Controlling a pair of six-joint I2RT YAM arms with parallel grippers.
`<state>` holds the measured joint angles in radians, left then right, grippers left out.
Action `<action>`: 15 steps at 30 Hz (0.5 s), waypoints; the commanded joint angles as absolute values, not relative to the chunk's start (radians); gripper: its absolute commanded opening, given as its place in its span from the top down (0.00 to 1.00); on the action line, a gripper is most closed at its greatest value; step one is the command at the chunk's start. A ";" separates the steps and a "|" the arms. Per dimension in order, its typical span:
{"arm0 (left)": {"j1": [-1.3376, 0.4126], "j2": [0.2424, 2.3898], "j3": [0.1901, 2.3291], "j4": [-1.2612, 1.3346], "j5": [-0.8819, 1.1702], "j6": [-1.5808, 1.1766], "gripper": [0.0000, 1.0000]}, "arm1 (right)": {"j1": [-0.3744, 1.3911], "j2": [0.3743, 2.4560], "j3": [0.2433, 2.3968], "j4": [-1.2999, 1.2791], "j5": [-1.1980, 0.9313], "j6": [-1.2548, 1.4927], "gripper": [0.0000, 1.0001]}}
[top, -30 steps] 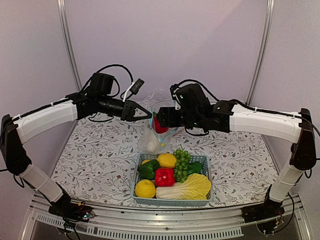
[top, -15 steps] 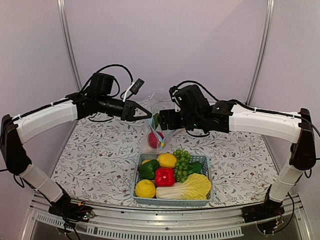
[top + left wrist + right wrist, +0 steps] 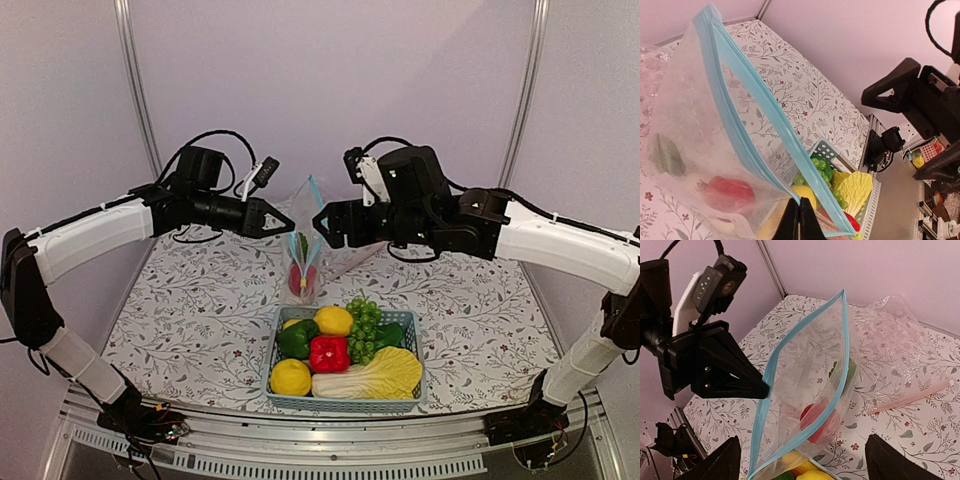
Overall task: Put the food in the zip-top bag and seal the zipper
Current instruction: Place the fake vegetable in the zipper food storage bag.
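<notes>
The clear zip-top bag (image 3: 305, 250) hangs upright behind the basket, its mouth up and apart. My left gripper (image 3: 291, 228) is shut on one side of the teal zipper (image 3: 755, 100), its tips (image 3: 799, 209) pinching the strip. A red round fruit (image 3: 815, 420) and a green piece (image 3: 667, 155) lie inside the bag. My right gripper (image 3: 324, 228) is open and holds nothing, just right of and above the bag mouth; its fingers (image 3: 727, 462) are beside the bag. Other food sits in the basket: lemons (image 3: 333, 320), red pepper (image 3: 329, 353), green pepper (image 3: 296, 338), grapes (image 3: 363, 325), cabbage (image 3: 378, 375).
The light-blue basket (image 3: 345, 403) stands in front of the bag near the table's front edge. A second crinkly clear sheet (image 3: 900, 330) with a pink strip (image 3: 910, 397) lies flat behind and right of the bag. Metal frame posts (image 3: 135, 90) rise at the back corners.
The red fruit left my right gripper at the bag mouth and dropped to the bag's bottom. The right gripper then rose. The bag mouth has narrowed.
</notes>
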<state>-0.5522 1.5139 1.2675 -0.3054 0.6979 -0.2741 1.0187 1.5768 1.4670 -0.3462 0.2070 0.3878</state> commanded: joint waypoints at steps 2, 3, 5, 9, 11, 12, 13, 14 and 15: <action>-0.540 1.525 1.283 -0.318 0.669 -0.284 1.00 | 1.033 1.474 1.426 -0.358 0.165 0.392 0.15; -0.540 1.522 1.282 -0.318 0.666 -0.280 1.00 | 1.034 1.459 1.410 -0.357 0.172 0.397 0.15; -0.540 1.515 1.279 -0.316 0.658 -0.274 1.00 | 1.034 1.428 1.376 -0.375 0.190 0.412 0.15; -0.540 1.501 1.275 -0.315 0.649 -0.264 1.00 | 1.033 1.389 1.310 -0.455 0.218 0.478 0.17; -0.540 1.495 1.271 -0.307 0.652 -0.261 1.00 | 1.033 1.371 1.275 -0.499 0.227 0.523 0.17; -0.541 1.489 1.267 -0.301 0.655 -0.260 1.00 | 1.033 1.357 1.259 -0.522 0.233 0.541 0.18; -0.541 1.486 1.264 -0.297 0.655 -0.259 1.00 | 1.033 1.351 1.248 -0.545 0.239 0.567 0.18; -0.541 1.482 1.260 -0.290 0.656 -0.259 1.00 | 1.034 1.342 1.235 -0.569 0.243 0.602 0.19; -0.542 1.479 1.257 -0.285 0.657 -0.259 1.00 | 1.033 1.337 1.221 -0.587 0.244 0.625 0.20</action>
<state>-0.5476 1.5143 1.2671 -0.3103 0.6605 -0.2768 1.0286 1.3762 1.2724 -0.4572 0.2100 0.5014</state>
